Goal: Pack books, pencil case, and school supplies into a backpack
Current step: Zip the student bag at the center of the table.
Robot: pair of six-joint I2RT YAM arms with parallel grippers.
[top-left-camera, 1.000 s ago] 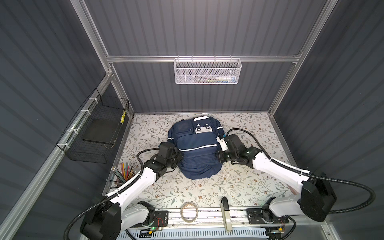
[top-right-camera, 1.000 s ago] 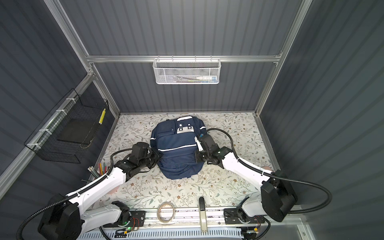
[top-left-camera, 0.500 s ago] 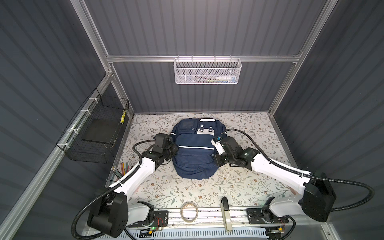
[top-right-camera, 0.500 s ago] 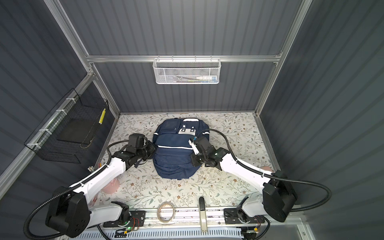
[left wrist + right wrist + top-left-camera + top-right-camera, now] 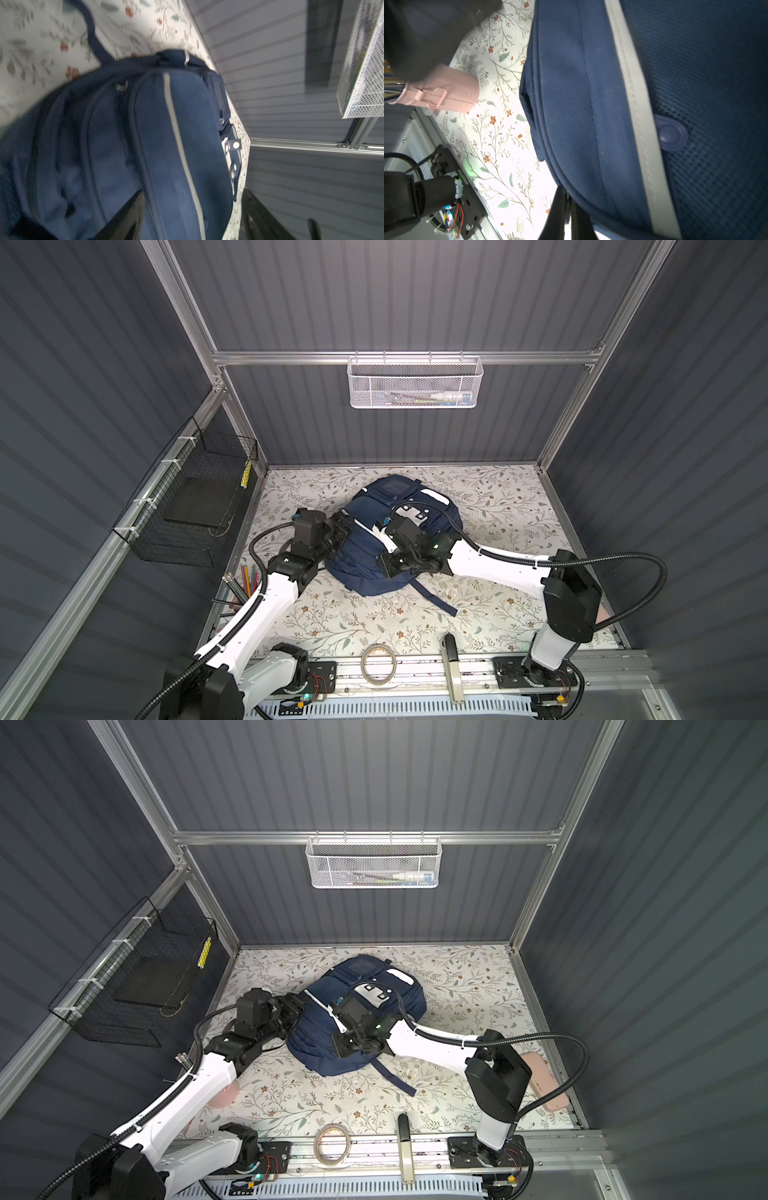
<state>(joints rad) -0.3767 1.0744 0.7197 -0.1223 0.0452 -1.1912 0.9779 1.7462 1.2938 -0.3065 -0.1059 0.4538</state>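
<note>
Your backpack (image 5: 365, 572) lies pockets-up near the middle of the floral surface (image 5: 498, 510), somewhat closer to its back edge, with one strap (image 5: 436, 600) trailing toward the front edge. Your left gripper (image 5: 193, 192) is at the backpack's left side with its jaws well apart. In the left wrist view the bulging front panel with its pale stripe (image 5: 178, 135) sits between the two fingers (image 5: 128, 216), and you cannot tell whether either one touches the fabric. Your right gripper (image 5: 568, 200) is over the end of the backpack nearest the front edge, its jaws pressed together right at a seam. Whether any fabric is pinched there, you cannot tell. A pink cup (image 5: 446, 91) of pencils stands by the left edge, and a roll of tape (image 5: 378, 664) lies at the front edge.
</note>
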